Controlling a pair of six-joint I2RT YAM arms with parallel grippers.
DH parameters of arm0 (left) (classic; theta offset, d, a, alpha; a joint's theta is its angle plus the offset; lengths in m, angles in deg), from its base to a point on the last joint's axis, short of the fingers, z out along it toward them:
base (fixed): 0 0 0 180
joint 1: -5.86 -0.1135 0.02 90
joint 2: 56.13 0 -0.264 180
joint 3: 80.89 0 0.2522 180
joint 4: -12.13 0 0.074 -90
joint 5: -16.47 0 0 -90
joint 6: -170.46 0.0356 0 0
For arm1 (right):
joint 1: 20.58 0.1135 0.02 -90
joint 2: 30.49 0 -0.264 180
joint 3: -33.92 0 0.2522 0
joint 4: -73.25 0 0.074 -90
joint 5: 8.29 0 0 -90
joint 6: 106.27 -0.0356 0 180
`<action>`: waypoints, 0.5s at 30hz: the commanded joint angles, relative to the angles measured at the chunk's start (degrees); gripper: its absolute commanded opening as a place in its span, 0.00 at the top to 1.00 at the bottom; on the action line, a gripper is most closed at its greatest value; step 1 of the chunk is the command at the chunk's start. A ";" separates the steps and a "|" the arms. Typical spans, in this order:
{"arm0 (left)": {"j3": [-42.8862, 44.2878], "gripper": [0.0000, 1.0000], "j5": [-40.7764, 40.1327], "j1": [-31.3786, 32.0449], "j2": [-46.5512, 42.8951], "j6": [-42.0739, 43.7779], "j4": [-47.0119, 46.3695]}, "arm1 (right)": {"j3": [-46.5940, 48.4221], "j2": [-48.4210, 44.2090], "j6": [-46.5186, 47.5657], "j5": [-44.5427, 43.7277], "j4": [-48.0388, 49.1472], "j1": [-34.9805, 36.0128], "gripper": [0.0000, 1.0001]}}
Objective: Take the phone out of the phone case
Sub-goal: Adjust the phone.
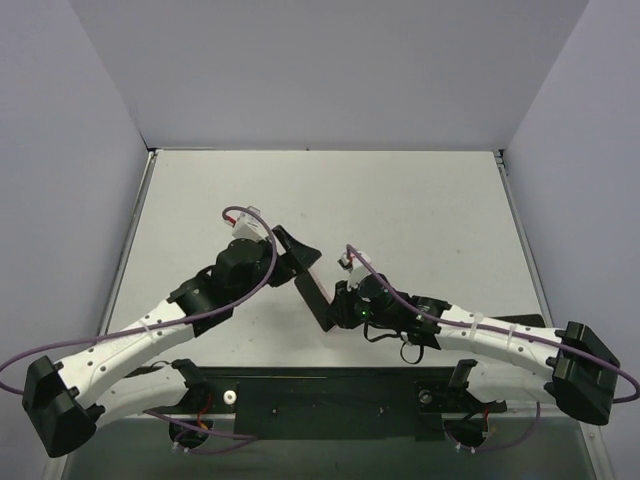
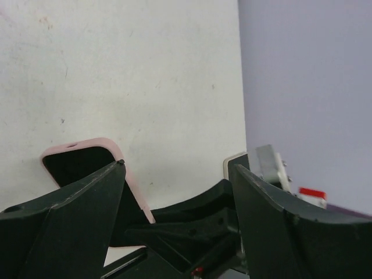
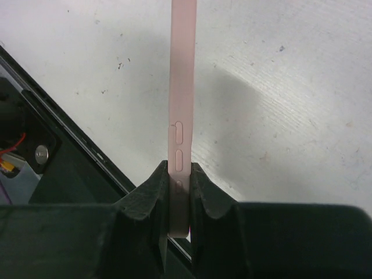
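Observation:
The phone in its pink case (image 1: 318,288) is held on edge above the table, between the two arms. My right gripper (image 1: 342,302) is shut on its lower end. In the right wrist view the pink case side with its buttons (image 3: 182,87) runs straight up from between the closed fingers of the right gripper (image 3: 180,180). My left gripper (image 1: 292,250) is at the phone's far end with its jaws wide apart. In the left wrist view a pink case corner with dark screen (image 2: 78,154) shows behind the left finger (image 2: 87,197) of the left gripper (image 2: 176,164). I cannot tell whether they touch.
The white table (image 1: 400,200) has grey walls at the left, back and right. A black rail (image 1: 330,395) with the arm bases runs along the near edge and shows in the right wrist view (image 3: 58,151). Purple cables loop off both arms.

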 commanded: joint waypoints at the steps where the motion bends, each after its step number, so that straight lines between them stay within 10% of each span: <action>1: -0.23 0.16 -2.26 -2.54 -7.91 4.42 -1.03 | -4.63 -6.99 -8.70 4.03 14.92 -5.33 1.00; 5: -2.51 0.14 -5.26 -7.80 -14.50 4.51 5.57 | -11.04 -10.34 -18.80 12.69 24.57 -15.34 1.00; 9: -10.31 0.07 10.06 -15.96 -19.25 3.28 0.76 | -12.99 -11.74 -30.58 25.64 33.11 -25.37 1.00; 15: -24.38 0.05 33.22 -21.44 -10.77 -14.52 -49.70 | -11.06 -10.43 -47.62 37.69 46.99 -33.37 1.00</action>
